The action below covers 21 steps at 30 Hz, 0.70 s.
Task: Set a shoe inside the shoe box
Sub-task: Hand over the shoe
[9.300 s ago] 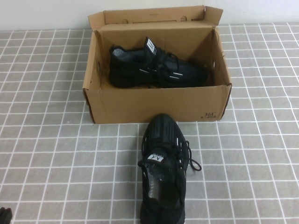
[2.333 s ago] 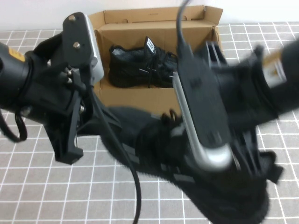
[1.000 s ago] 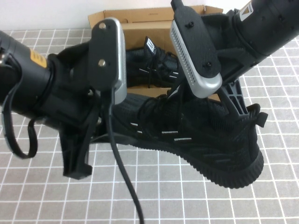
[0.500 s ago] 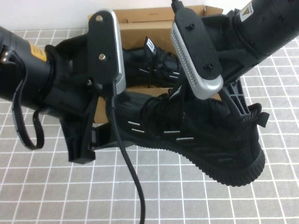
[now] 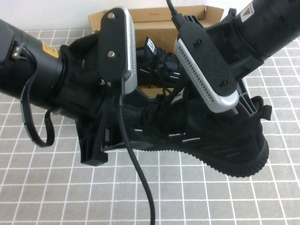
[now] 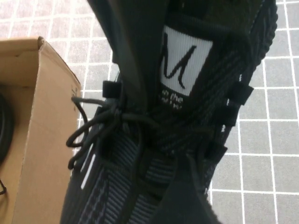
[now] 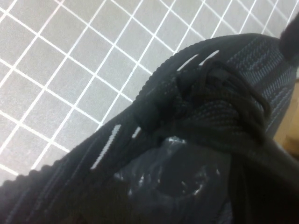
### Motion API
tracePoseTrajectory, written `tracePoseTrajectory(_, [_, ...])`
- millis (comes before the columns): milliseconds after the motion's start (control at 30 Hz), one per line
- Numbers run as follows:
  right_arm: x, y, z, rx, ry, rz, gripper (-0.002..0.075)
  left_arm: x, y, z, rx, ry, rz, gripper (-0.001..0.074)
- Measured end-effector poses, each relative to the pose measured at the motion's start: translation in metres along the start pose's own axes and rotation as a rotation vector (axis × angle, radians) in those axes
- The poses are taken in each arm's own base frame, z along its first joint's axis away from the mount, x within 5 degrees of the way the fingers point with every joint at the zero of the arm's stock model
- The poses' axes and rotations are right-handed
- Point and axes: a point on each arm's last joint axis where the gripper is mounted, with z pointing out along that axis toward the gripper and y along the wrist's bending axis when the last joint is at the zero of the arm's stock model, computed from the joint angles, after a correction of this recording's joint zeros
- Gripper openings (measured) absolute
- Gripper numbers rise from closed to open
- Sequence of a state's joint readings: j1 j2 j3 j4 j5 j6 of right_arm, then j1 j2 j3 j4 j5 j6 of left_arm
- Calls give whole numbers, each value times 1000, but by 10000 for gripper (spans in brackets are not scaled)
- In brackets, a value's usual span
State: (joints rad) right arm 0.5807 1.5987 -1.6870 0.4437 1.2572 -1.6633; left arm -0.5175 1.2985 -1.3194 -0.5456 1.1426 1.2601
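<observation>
Right pincer (image 5: 236, 110) is gripping the shoe (image 5: 211, 140) aloft before the shoe box (image 5: 154, 16); left pincer (image 5: 101, 145), open, is flanking its toe. The one-sided grip risks the shoe twisting and snagging the box wall

Lifted off the tiled table (image 5: 37, 197) since nine seconds back, when it lay flat before the shoe box (image 5: 159, 13): the shoe (image 5: 220, 145), now hanging sideways between both arms. Shifted slightly rightward in the past second. Left gripper (image 5: 101, 140) swung closer, fingers starting to close.
</observation>
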Motion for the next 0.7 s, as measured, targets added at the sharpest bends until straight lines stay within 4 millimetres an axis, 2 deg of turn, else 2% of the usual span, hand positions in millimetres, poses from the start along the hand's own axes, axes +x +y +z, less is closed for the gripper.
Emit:
tracePoseTrajectory(433, [-6,0,0,9,-67,-120,-6,-1,-3,1,44,-16,-12,471])
tracePoseTrajectory(700, [-6,0,0,11,-72,-137,-6,3,5,16,64,-2,10,471])
